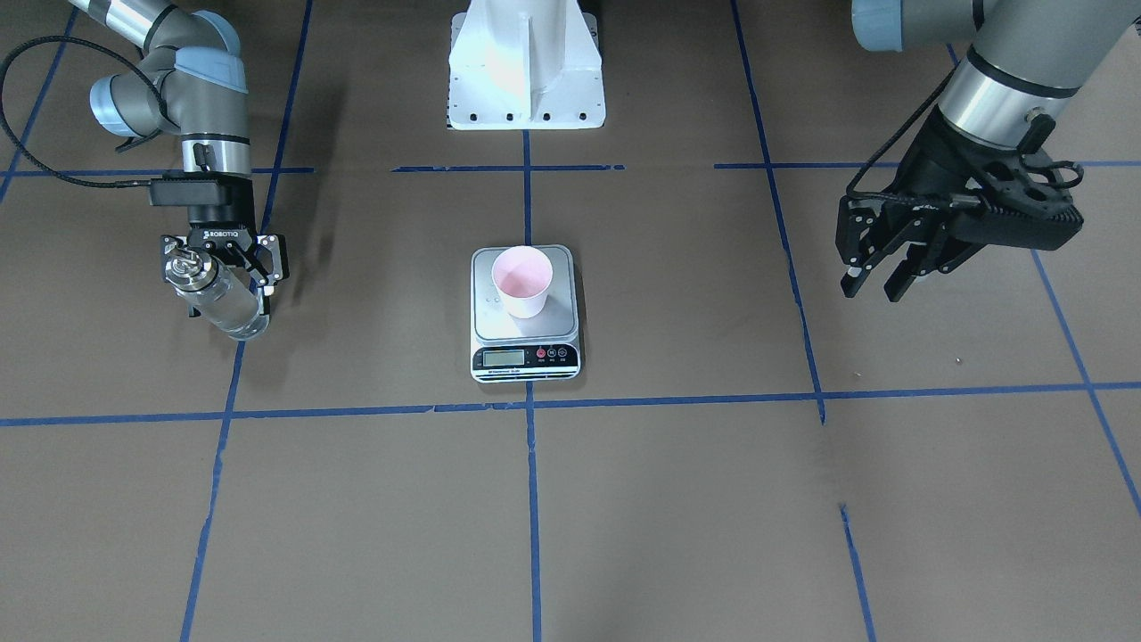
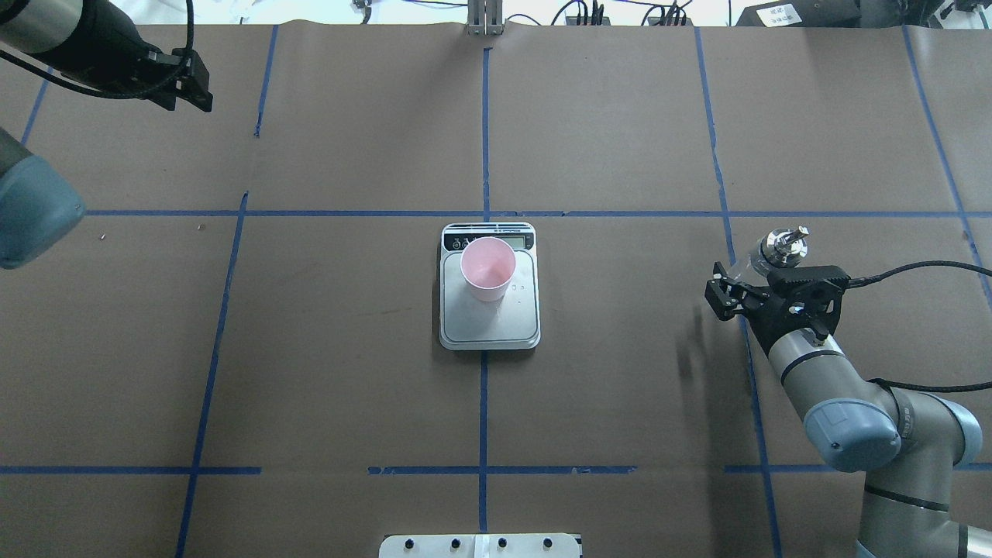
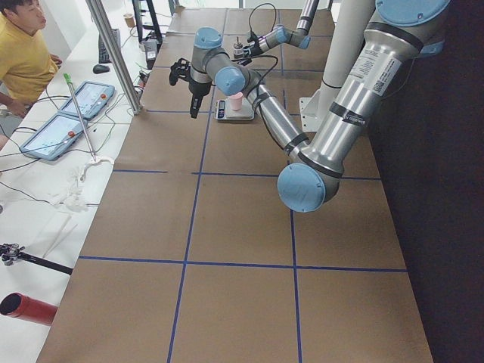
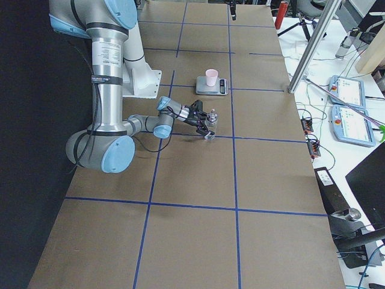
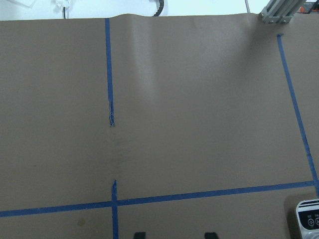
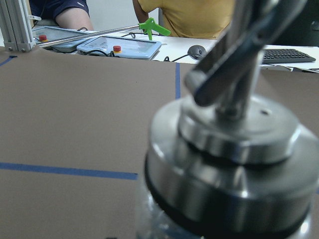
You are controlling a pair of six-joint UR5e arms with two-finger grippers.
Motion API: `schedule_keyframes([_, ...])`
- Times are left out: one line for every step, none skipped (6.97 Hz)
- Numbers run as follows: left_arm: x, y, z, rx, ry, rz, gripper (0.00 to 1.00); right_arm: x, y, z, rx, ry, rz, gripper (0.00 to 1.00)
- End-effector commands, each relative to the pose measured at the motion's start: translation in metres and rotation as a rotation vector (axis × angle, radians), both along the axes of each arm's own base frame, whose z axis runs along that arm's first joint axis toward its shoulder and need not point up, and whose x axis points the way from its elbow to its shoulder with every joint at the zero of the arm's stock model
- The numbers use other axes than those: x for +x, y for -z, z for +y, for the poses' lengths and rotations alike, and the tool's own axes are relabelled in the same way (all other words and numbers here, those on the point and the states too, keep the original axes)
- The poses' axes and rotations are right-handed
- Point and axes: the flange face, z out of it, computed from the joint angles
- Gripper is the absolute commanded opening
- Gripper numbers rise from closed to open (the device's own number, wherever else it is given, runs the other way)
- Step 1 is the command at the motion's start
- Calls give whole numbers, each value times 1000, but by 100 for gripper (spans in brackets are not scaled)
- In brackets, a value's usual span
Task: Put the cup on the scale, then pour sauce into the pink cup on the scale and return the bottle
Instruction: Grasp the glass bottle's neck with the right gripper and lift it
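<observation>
The pale pink cup (image 1: 522, 281) stands upright on the steel platform of the scale (image 1: 526, 358) at the table's middle; it also shows in the overhead view (image 2: 488, 269). My right gripper (image 1: 223, 275) is shut on the clear glass bottle (image 1: 218, 299) and holds it at a steep tilt, off to the robot's right of the scale. Its metal pourer cap (image 2: 783, 246) fills the right wrist view (image 6: 234, 149). I cannot make out the clear sauce inside. My left gripper (image 1: 878, 278) hangs open and empty, high on the robot's left; its fingertips (image 5: 138, 234) stand apart.
The white robot base (image 1: 526, 89) stands behind the scale. Blue tape lines cross the brown table cover. A person (image 3: 23, 53), tablets (image 3: 76, 98) and cables lie beyond the table's far edge. The scale's corner (image 5: 309, 219) shows in the left wrist view.
</observation>
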Motion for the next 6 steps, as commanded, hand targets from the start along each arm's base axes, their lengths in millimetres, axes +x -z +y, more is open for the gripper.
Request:
schedule_keyframes([0,1,0,-1,2,-3,50,1,-1,-1,8,-15,4,4])
schedule_keyframes([0,3,0,2,2,-1,50,-3,9,-3,20,-23,-11,0])
schedule_keyframes([0,2,0,1,2,-2,50,-9,27,-9,40,-23,-24,0])
schedule_keyframes([0,4,0,1,2,-2,50,-2,38,-17,63,-18,3,0])
schedule_keyframes([0,4,0,1,2,-2,50,3,52,-17,93,-2,38,0])
schedule_keyframes([0,2,0,-2,2,-4,50,6,59,-14,98,10,33,0])
